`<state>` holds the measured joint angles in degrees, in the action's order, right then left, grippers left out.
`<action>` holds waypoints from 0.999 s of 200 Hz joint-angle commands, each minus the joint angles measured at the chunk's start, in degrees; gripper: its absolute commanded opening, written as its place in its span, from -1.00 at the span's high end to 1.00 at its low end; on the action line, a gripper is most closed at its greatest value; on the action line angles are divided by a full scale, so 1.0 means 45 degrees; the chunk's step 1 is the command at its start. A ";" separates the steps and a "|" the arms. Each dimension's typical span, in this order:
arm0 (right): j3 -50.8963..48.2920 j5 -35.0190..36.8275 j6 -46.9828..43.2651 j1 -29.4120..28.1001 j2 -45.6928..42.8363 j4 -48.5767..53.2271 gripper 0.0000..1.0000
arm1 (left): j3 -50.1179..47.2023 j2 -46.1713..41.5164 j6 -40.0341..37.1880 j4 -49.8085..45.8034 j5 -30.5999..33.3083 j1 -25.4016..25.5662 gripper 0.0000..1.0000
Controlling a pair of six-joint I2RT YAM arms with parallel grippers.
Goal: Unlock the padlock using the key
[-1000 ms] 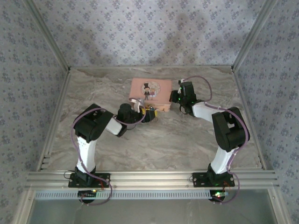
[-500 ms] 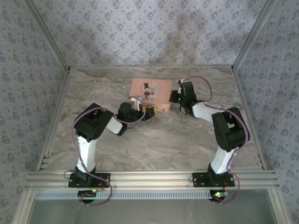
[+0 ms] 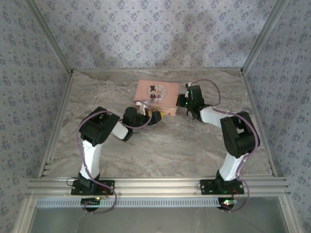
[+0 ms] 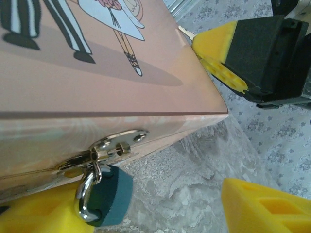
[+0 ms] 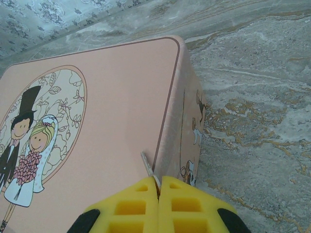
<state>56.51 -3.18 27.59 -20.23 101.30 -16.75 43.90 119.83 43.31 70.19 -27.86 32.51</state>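
Plainly squarish, dark-teal padlock (image 4: 111, 193), silver shackle (image 4: 85, 196).

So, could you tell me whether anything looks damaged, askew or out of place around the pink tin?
Nothing looks damaged or spilled. The dark-blue padlock hangs tilted from the pink tin's hasp, shackle shut, while the right gripper pinches the key at the tin's corner, away from it.

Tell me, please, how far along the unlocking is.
Done: the right tool pinches the key. In hand: the open left tool flanks the padlock. Left: inserting and turning the key; the shackle is closed through the hasp on the tin.
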 commanded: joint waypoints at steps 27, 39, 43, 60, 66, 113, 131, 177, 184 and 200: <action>-0.0474 -0.0142 0.0117 -0.0099 -0.0047 0.1042 1.00 | 0.0009 0.0129 0.0185 0.0787 -0.0201 -0.0003 -0.05; -0.0521 -0.0138 0.0110 -0.0106 -0.0081 0.1012 1.00 | 0.0077 0.0129 0.0219 0.0580 -0.0230 -0.0056 0.03; -0.0511 -0.0121 0.0100 -0.0101 -0.0088 0.1008 1.00 | 0.0105 0.0129 0.0238 0.0480 -0.0250 -0.0063 0.05; -0.0533 -0.0133 0.0111 -0.0095 -0.0107 0.0992 1.00 | 0.0166 0.0129 0.0220 0.0171 -0.0245 -0.0124 0.14; -0.0530 -0.0151 0.0099 -0.0095 -0.0093 0.0989 1.00 | 0.0166 0.0129 0.0232 0.0107 -0.0240 -0.0138 0.15; -0.0644 -0.0175 0.0147 -0.0095 -0.0106 0.0896 1.00 | 0.0107 0.0129 0.0297 -0.0425 -0.0274 -0.0383 0.37; -0.0694 -0.0210 0.0142 -0.0075 -0.0135 0.0888 1.00 | 0.0125 0.0090 0.0370 -0.0559 -0.0402 -0.0478 0.53; -0.0930 -0.0366 0.0098 0.0042 -0.0594 0.0831 1.00 | 0.0337 -0.0173 0.0356 -0.1399 -0.0621 -0.0528 0.83; -0.0980 -0.0394 0.0064 0.0078 -0.0693 0.0859 1.00 | 0.0371 -0.0222 0.0356 -0.1523 -0.0641 -0.0526 0.87; -0.1101 -0.0513 0.0060 0.0149 -0.1001 0.0903 1.00 | 0.0398 -0.0281 0.0420 -0.1583 -0.0655 -0.0527 0.89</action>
<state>53.52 -3.88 27.64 -19.90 98.98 -17.63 44.34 120.01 44.64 65.52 -29.06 30.20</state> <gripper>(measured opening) 0.060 0.107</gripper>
